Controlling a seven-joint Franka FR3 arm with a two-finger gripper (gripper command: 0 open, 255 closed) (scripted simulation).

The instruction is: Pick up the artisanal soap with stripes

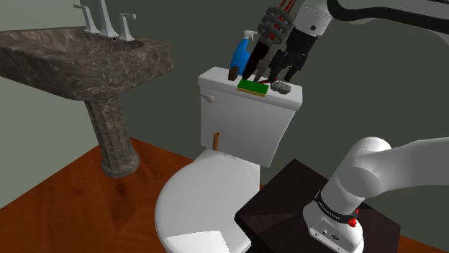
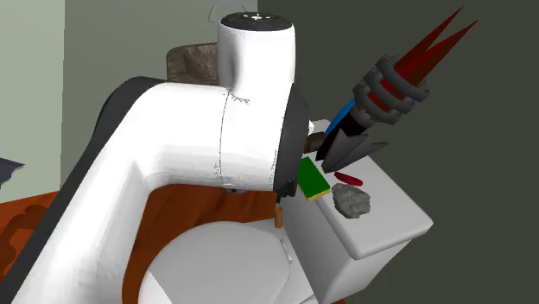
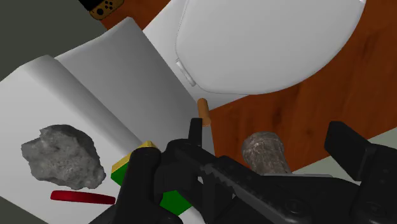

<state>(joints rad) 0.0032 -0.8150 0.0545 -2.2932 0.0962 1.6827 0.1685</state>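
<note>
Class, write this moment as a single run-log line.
stage: pre-grasp | gripper: open, over toilet tank | soap: green-and-yellow, lying on tank, not held

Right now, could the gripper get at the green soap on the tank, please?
Probably yes: the gripper hovers just above the soap with jaws open, and nothing covers it; the rock lies apart beside it.

The all-black two-finger gripper [image 1: 284, 74] is angular and blocky. Behind it the glossy white arm [image 1: 403, 162] runs in rounded tubular links parted by dark joint bands. One link farther back ends in a flat round dark grey cap [image 2: 255, 19] with tiny light dots. Farthest from the gripper, the white base collar [image 1: 327, 224] carries a black ring [image 1: 332, 207] with small white lettering and a small red knob [image 1: 352, 222].
</note>
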